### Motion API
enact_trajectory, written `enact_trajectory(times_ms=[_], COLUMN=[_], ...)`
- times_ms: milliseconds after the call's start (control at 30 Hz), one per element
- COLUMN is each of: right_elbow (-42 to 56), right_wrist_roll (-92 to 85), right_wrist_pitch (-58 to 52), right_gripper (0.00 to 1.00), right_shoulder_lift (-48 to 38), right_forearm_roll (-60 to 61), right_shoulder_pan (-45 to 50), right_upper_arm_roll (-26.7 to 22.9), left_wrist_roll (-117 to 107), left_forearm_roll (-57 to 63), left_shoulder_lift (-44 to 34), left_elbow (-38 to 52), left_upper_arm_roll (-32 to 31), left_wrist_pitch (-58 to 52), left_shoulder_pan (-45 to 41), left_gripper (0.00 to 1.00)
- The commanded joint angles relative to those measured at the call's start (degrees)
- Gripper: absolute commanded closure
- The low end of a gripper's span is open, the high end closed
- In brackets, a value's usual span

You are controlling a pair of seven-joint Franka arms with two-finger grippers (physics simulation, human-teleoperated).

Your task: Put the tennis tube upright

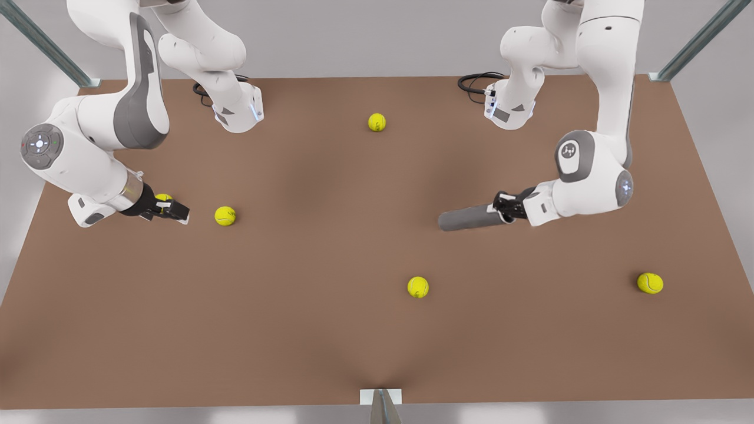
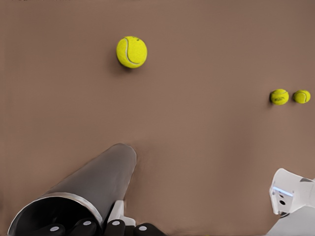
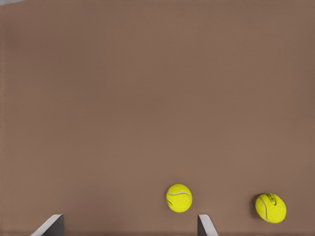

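table (image 1: 330,330): brown board, the largest item; grey wall behind, metal struts at the far corners (image 1: 695,44), black cables (image 1: 474,82) by the arm bases.

tennis tube (image 1: 471,219): grey cylinder lying on its side near the front view's right, not upright. the left wrist view looks along it (image 2: 93,184) and shows its open rimmed end nearest the camera, a detail the front view does not give.

left gripper (image 1: 505,207): on the arm at the front view's right, clamped on the tube's end. its dark fingers (image 2: 115,227) sit at the rim in the left wrist view.

right gripper (image 1: 174,212): on the arm at the front view's left, low over the table. the right wrist view shows its fingertips (image 3: 206,226) spread wide, nothing between them.

tennis balls: one just past the right gripper (image 1: 225,215), one partly hidden behind it (image 1: 163,198), one far centre (image 1: 377,122), one near centre (image 1: 418,287), one near right (image 1: 650,282).
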Motion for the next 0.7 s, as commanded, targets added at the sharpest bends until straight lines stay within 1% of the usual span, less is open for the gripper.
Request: enact_trajectory(times_ms=[0, 100, 333, 500, 667], right_elbow=[0.02, 0.02, 0.11, 0.2, 0.28], right_wrist_roll=[-2.41, -2.41, -2.41, -2.41, -2.41], right_wrist_pitch=[0.04, 0.13, 0.04, -0.22, -0.22], right_gripper=[0.0, 0.0, 0.0, 0.0, 0.0], right_shoulder_lift=[-0.07, 0.01, 0.01, 0.1, 0.1], right_forearm_roll=[0.31, 0.4, 0.93, 0.93, 0.93], right_shoulder_pan=[-0.04, -0.04, -0.04, -0.04, -0.04], right_upper_arm_roll=[0.01, 0.01, 0.01, 0.01, 0.01], left_wrist_roll=[-22.33, -25.14, -28.84, -29.63, -31.74], left_forearm_roll=[9.15, 14.78, 26.99, 32.27, 33.24], left_shoulder_lift=[-0.64, -1.87, -1.25, 0.86, 3.32], left_elbow=[0.58, 1.19, 2.86, 3.65, 3.74], left_upper_arm_roll=[-0.23, -0.41, -2.87, -3.75, -3.75], left_wrist_pitch=[-0.07, -0.08, 0.01, 1.07, 2.21], left_shoulder_pan=[-0.13, -0.57, -0.75, -0.92, -1.63], left_gripper=[0.79, 0.79, 0.79, 0.79, 0.79])
